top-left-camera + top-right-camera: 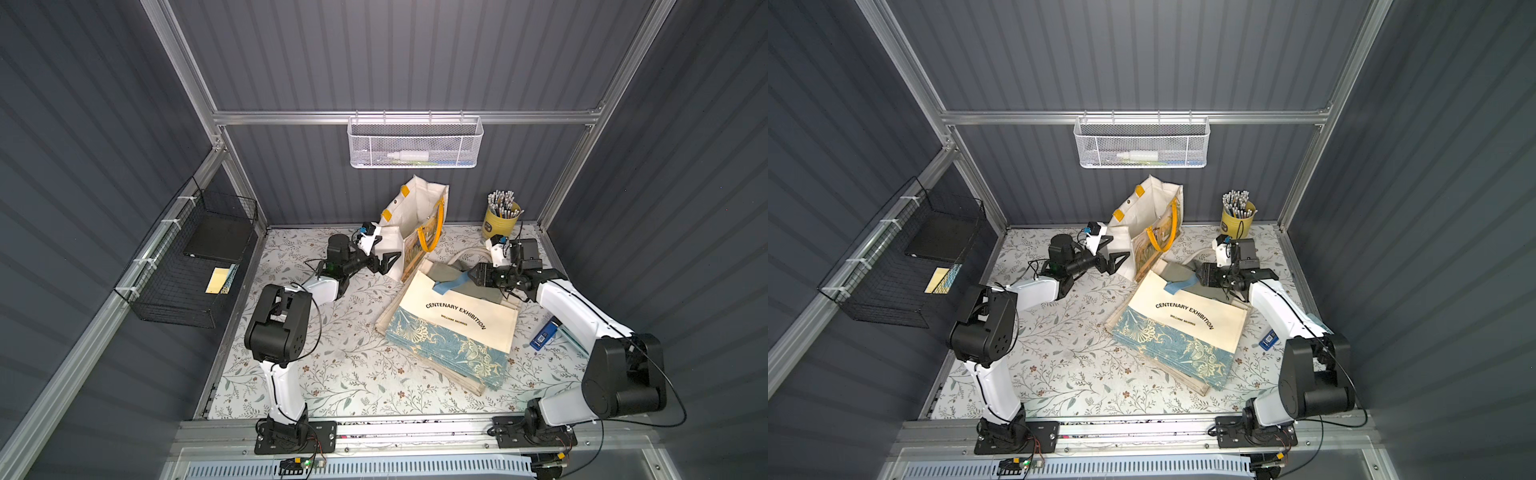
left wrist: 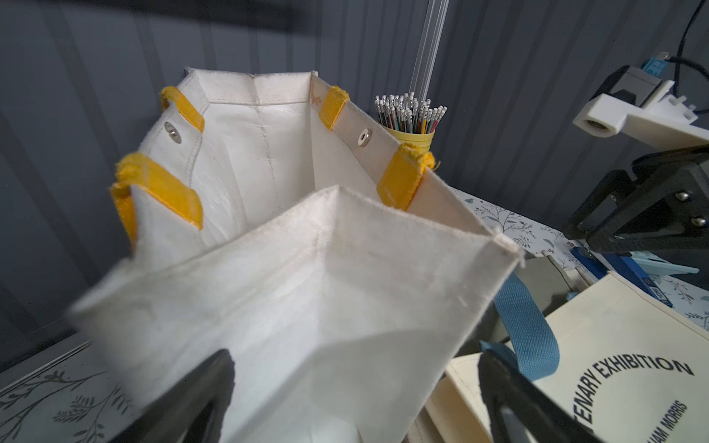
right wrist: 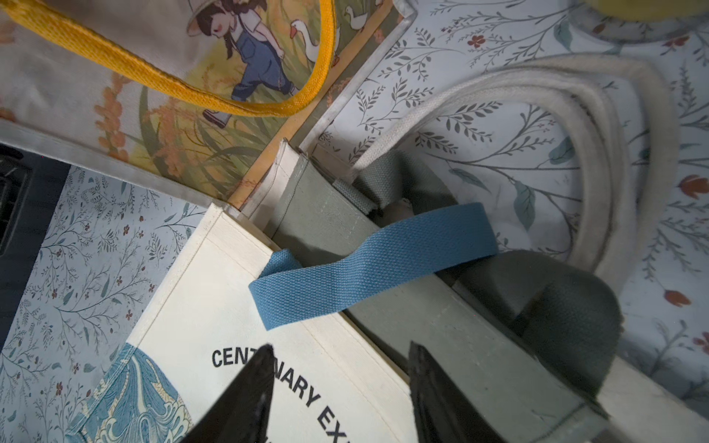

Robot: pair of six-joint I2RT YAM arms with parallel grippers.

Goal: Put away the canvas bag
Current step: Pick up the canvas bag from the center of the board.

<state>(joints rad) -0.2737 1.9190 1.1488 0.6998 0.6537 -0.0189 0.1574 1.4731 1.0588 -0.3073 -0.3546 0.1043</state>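
Two hands, both w/ jaws apart, nothing clamped. Right hand (image 3: 340, 347), the nearer, hovers over flat cream 'Centenary Exhibition' canvas bag (image 1: 457, 320) atop stack (image 1: 471, 384) on floral surface (image 1: 332, 361); its blue webbing handle (image 3: 376, 264) lies just ahead. Left hand (image 2: 356, 358) straddles near wall of upright white yellow-handled tote (image 1: 415, 216).

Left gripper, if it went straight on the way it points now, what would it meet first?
The left gripper would first meet the near end wall of the standing tote, which sits right ahead between its open fingers; the gap left is hard to judge.
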